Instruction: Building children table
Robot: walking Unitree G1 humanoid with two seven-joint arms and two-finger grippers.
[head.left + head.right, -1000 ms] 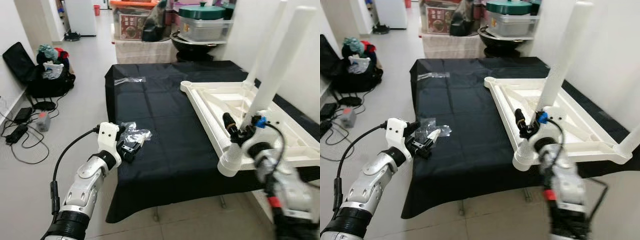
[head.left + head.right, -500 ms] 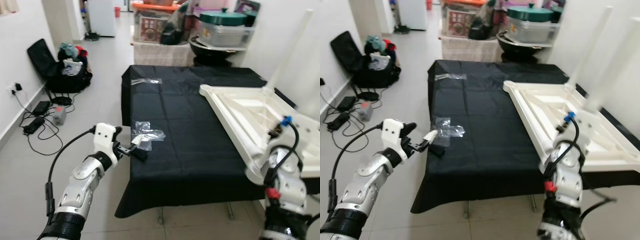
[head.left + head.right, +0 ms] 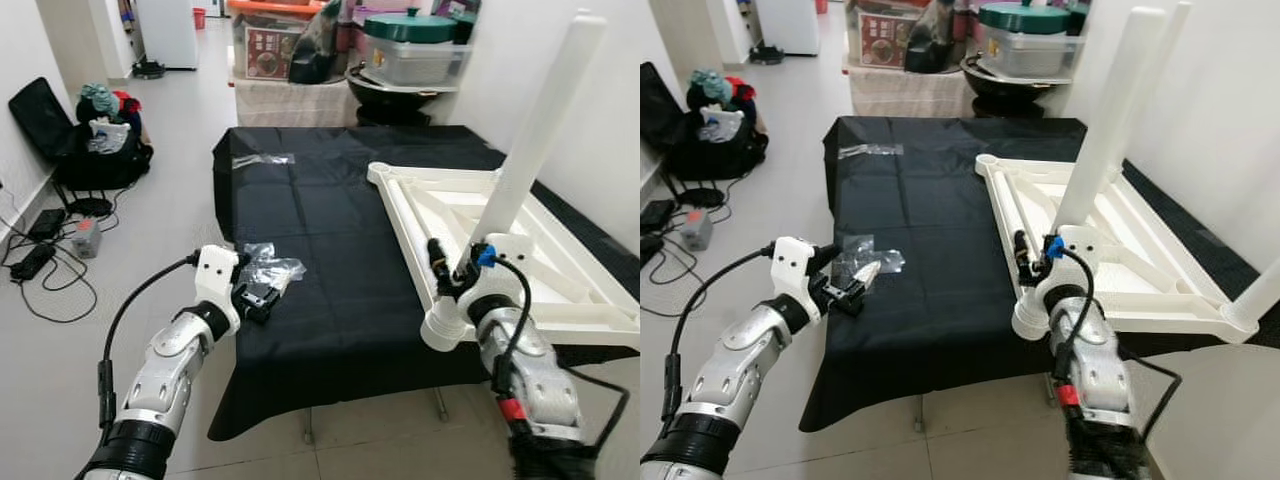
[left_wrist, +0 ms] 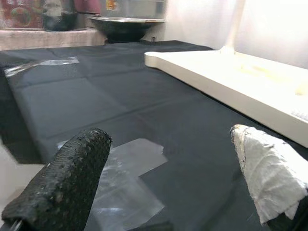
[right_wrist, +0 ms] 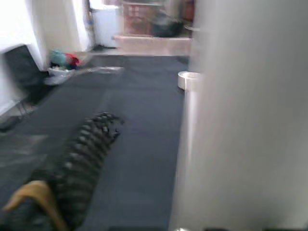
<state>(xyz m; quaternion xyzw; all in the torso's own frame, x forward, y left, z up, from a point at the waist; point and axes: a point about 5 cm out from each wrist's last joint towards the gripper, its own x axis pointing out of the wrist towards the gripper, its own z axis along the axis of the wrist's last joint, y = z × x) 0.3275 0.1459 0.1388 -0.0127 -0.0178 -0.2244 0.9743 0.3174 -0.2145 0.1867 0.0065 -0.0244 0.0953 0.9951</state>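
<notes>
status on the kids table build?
Left pincer open over clear tape at cloth edge. Right pincer at base of white leg, grip unclear. Upturned tabletop on black cloth. Nothing blocking.

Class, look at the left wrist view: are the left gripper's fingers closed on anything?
No, the left gripper is open, with only the clear tape lying beneath it.

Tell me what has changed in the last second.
Mostly the head camera swung aside and back. The right claw stays at the foot of the white leg, at the near corner of the upturned table. The left claw hangs open by the clear tape on the black cloth, as before. Nothing visibly taken or let go.
</notes>
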